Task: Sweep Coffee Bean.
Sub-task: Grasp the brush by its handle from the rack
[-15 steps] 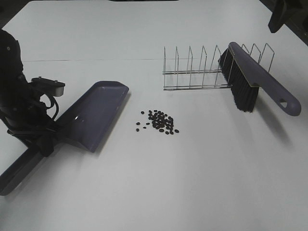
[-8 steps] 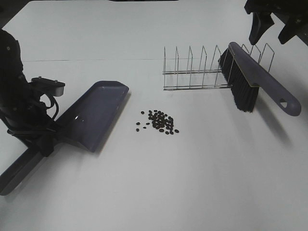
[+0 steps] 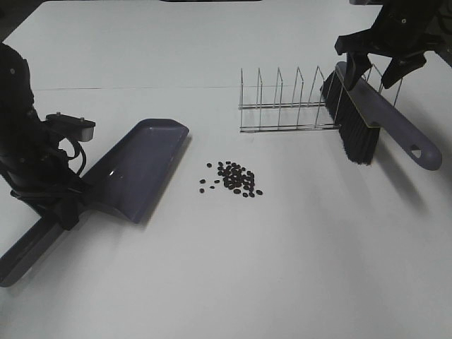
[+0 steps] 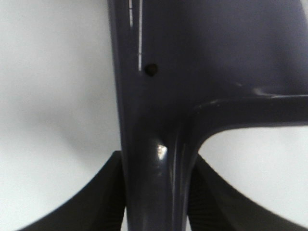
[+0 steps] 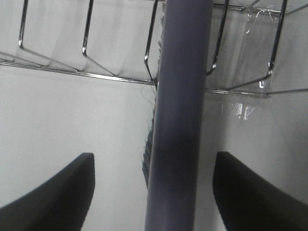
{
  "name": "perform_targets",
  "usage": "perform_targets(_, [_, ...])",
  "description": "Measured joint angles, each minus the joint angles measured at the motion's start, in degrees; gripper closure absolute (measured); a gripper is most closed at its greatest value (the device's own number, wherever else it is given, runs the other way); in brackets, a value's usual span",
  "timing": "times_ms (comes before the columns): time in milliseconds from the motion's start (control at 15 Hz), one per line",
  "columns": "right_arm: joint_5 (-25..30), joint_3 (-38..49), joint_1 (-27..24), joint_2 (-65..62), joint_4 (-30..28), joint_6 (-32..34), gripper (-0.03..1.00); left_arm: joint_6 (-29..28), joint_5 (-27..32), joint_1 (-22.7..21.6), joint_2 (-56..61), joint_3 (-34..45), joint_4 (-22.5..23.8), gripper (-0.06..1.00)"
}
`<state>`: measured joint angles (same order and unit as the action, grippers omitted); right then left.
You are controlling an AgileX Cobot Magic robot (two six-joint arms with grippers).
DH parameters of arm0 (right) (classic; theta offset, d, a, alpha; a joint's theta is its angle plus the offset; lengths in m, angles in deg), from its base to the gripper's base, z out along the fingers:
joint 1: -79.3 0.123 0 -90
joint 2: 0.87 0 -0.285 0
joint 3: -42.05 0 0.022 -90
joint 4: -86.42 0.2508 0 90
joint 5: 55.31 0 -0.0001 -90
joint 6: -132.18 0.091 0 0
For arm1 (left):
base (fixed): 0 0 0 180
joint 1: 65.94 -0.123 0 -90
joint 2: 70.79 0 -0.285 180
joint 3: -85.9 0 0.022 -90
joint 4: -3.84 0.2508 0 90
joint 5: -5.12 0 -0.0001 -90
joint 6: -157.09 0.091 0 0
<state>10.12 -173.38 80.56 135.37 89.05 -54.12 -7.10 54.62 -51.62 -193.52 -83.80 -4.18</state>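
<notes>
The left gripper (image 4: 156,192), on an arm crouched low at the table's (image 3: 282,282) left edge, is clamped on the handle of a purple dustpan (image 3: 138,169). The right gripper (image 3: 370,72), jaws spread wide and holding nothing, hangs astride the purple brush (image 3: 388,120) leaning in a wire rack (image 3: 282,106). The coffee beans (image 3: 234,179) lie clustered just beside the dustpan's mouth.
</notes>
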Motion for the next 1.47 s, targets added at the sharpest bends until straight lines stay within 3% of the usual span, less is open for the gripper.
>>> perform_targets(400, [-6.1, -0.6, -0.1, 4.5, 0.0, -0.1, 0.33, 0.0, 0.0, 0.0, 0.0, 0.0, 0.0, 0.63])
perform_targets(1267, [-5.4, -0.6, -0.1, 7.2, -2.6, -0.1, 0.39, 0.0, -1.2, 0.0, 0.0, 0.0, 0.0, 0.63])
perform_targets(1467, [-4.2, -0.6, -0.1, 7.2, -2.6, -0.1, 0.53, 0.0, -1.5, 0.0, 0.0, 0.0, 0.0, 0.63])
